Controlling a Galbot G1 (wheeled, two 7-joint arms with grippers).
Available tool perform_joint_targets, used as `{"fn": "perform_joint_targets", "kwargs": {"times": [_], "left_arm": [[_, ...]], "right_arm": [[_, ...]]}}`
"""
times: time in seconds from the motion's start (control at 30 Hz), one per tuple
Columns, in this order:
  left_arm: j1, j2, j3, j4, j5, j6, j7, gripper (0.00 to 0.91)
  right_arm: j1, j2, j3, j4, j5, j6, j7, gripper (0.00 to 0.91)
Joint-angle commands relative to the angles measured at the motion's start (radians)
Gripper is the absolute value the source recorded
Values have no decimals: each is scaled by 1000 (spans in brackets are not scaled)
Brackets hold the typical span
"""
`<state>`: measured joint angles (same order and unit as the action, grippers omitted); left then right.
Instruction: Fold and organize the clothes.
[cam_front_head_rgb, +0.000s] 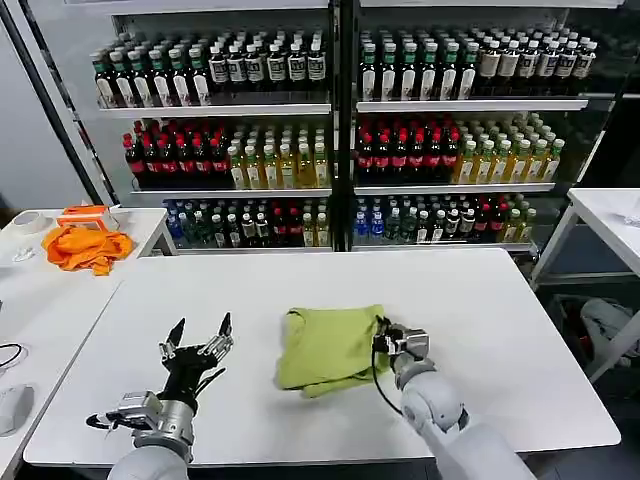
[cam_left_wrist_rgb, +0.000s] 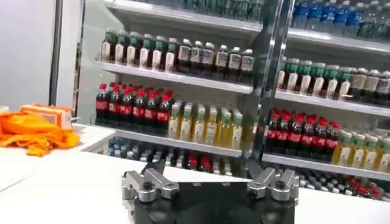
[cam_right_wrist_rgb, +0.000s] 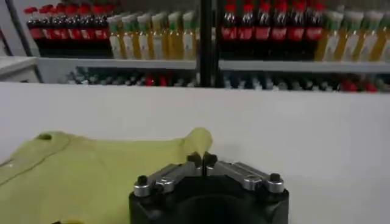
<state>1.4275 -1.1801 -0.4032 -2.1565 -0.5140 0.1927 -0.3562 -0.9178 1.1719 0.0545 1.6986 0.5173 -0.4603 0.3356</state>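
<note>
1. the lime t-shirt (cam_front_head_rgb: 330, 347) is lying folded into a compact, roughly square bundle near the middle of the white table (cam_front_head_rgb: 500, 330), slightly toward the robot's right and nearer the front edge than the far edge.
2. the right hand (cam_front_head_rgb: 383, 335) is resting at the right edge of the t-shirt (cam_right_wrist_rgb: 73, 176), low on the table; in the right wrist view its fingertips (cam_right_wrist_rgb: 203, 162) are meeting, clenched on a small raised peak of the yellow-green cloth at that edge.
3. the left hand (cam_front_head_rgb: 200, 335) is hovering above the table's front-left part, well apart from the t-shirt, with its fingers (cam_front_head_rgb: 226, 325) spread wide and grasping nothing; the left wrist view is showing the same hand (cam_left_wrist_rgb: 210, 182) with its two finger bases set far apart.
4. bare table surface is lying open on all sides of the t-shirt: a broad strip toward the far edge, a wide area toward the right edge, and the stretch between the shirt and the left hand.
5. an orange cloth (cam_front_head_rgb: 86, 246) is sitting crumpled on a separate side table (cam_front_head_rgb: 40, 300) at the far left, well apart from the t-shirt.
6. shelves of bottles (cam_front_head_rgb: 400, 150) are standing behind the table's far edge.
</note>
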Motion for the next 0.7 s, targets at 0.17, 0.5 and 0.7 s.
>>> {"fn": "perform_joint_targets", "kwargs": {"times": [0.17, 0.5, 0.7], "left_arm": [[6, -5, 19, -5, 12, 10, 13, 907], [15, 5, 53, -15, 136, 13, 32, 907], [27, 19, 48, -36, 134, 23, 42, 907]], "right_arm": [[-160, -42, 97, 50, -302, 248, -87, 907], [-500, 1, 321, 368, -360, 310, -93, 907], [-645, 40, 406, 460, -344, 348, -112, 907]]}}
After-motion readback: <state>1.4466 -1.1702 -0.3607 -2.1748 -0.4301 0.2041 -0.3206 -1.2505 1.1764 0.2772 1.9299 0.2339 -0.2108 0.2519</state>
